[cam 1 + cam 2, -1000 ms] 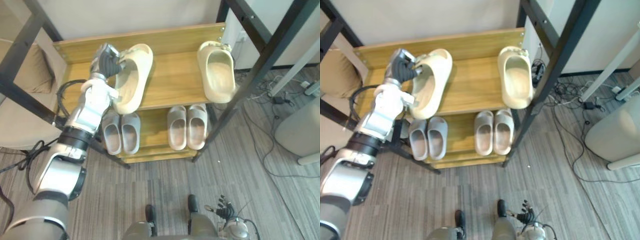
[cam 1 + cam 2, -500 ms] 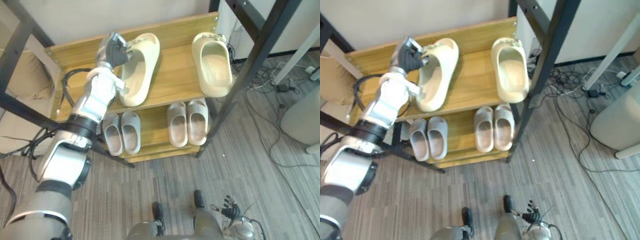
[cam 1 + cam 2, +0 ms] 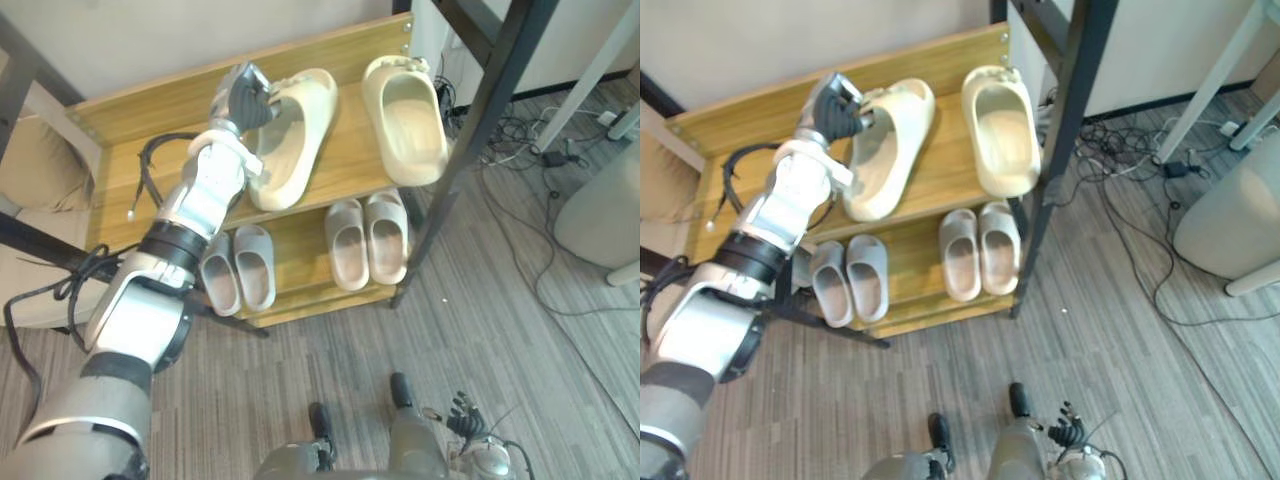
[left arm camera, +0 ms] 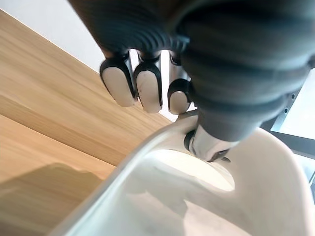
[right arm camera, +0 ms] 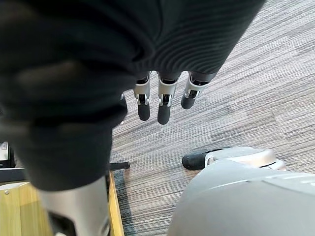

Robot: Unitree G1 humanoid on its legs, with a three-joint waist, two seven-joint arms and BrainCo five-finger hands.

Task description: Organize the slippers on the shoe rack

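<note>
1. Left eye view: a wooden shoe rack (image 3: 345,150) with black uprights fills the upper half of the frame, standing on a grey striped floor (image 3: 520,330).
2. Two cream slippers lie close together on the rack's upper shelf. The slanted cream slipper (image 3: 290,145) sits at upper centre-left, its open end toward the back board and its heel near the shelf's front edge. The second cream slipper (image 3: 405,125) lies at upper centre-right, just beside a black upright.
3. On the lower shelf, one grey pair (image 3: 238,268) rests at centre-left and another grey pair (image 3: 366,240) at centre, each pair side by side.
4. The left hand (image 3: 245,98), reaching in from the lower left, grips the slanted cream slipper at its far end. The left wrist view shows its fingers (image 4: 138,88) curled over the rim and the thumb pressed on the other side.
5. The right hand (image 5: 165,101) hangs above the floor, fingers straight and holding nothing.
</note>
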